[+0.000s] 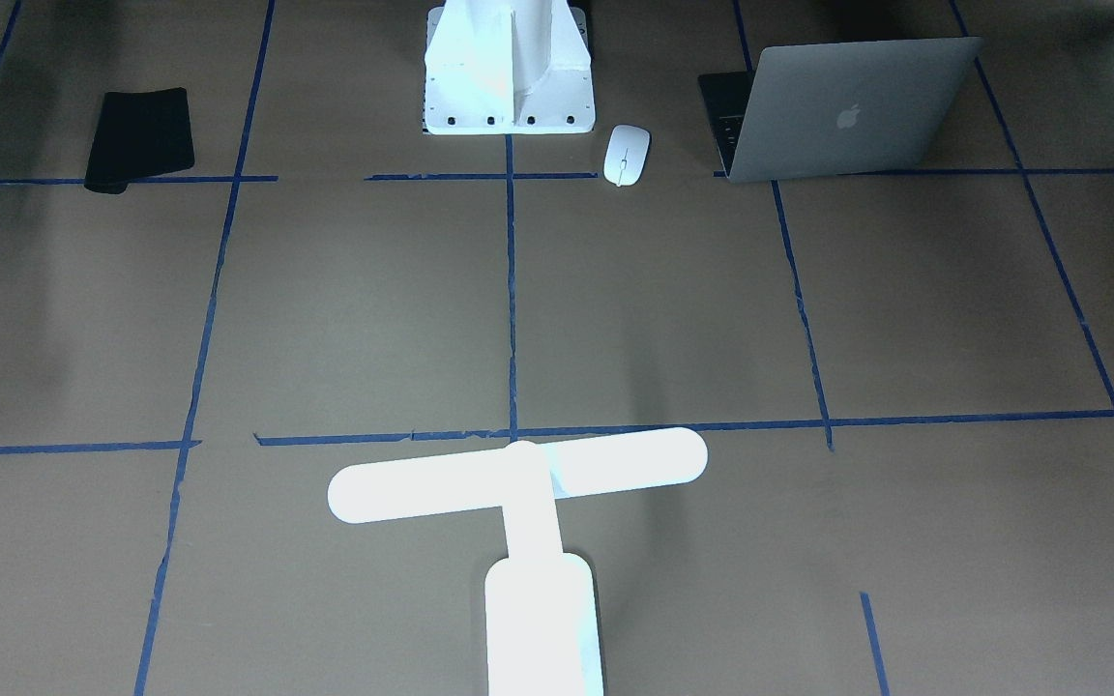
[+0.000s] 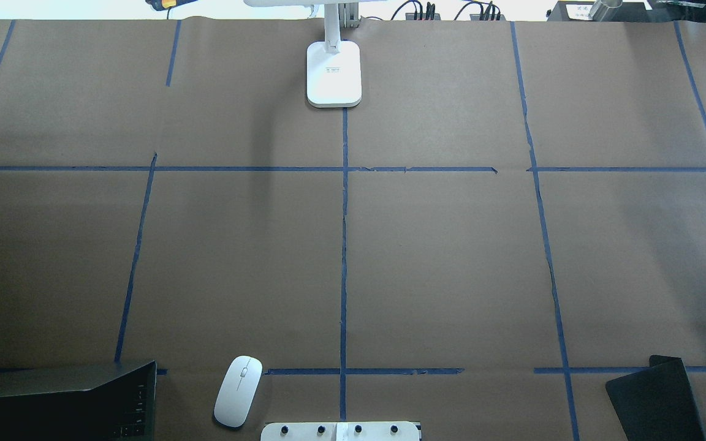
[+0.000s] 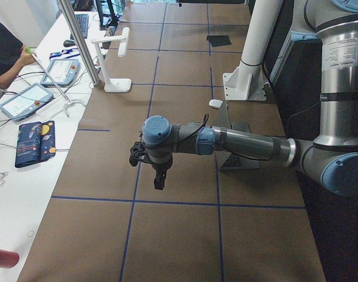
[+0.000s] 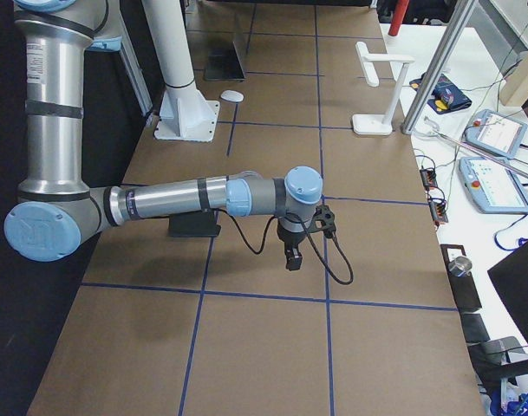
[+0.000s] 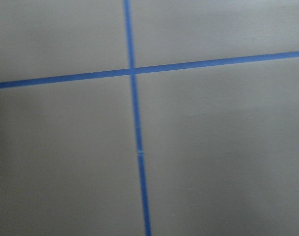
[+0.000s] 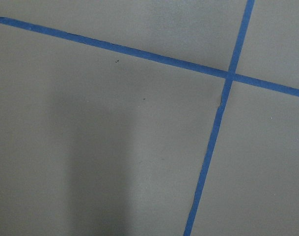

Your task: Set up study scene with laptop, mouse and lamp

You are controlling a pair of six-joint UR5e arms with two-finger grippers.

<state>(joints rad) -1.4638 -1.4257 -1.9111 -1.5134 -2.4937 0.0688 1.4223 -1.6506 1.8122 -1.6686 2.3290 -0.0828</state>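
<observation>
The mouse (image 1: pixel 626 154) lies beside the white pedestal (image 1: pixel 509 87), and the laptop (image 1: pixel 857 106) sits past it. I cannot tell if the left gripper (image 3: pixel 159 182) or right gripper (image 4: pixel 291 258) is open.

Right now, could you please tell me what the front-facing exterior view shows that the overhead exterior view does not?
Only the front-facing view shows the apple logo on the lid of the laptop and the whole glowing bar of the lamp. Only the overhead view shows the label on the lamp's base and dark cables beyond the lamp. Both show the mouse between the laptop and the white pedestal, the black mat and the blue tape lines; neither shows an arm.
</observation>
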